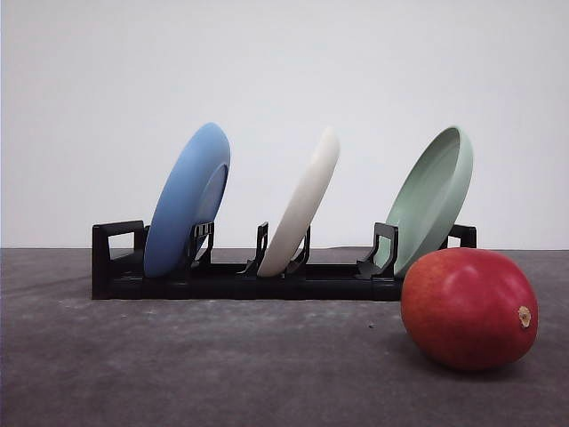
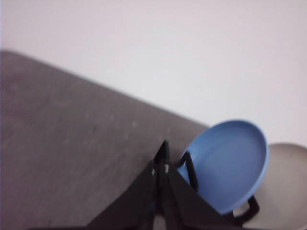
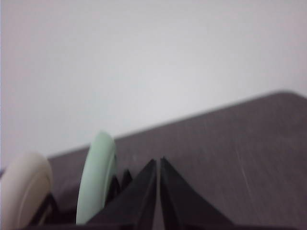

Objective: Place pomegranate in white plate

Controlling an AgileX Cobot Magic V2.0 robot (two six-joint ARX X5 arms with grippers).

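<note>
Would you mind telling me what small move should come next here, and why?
Probably open the right gripper and reach toward the pomegranate: its fingers look closed and empty, the fruit lies on the table's right side, and the white plate stands empty in the rack.

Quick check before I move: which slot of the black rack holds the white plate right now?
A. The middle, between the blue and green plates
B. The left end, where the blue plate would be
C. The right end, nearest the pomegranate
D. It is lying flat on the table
A: in the front view the white plate leans in the rack between the blue plate and the green plate.
</note>
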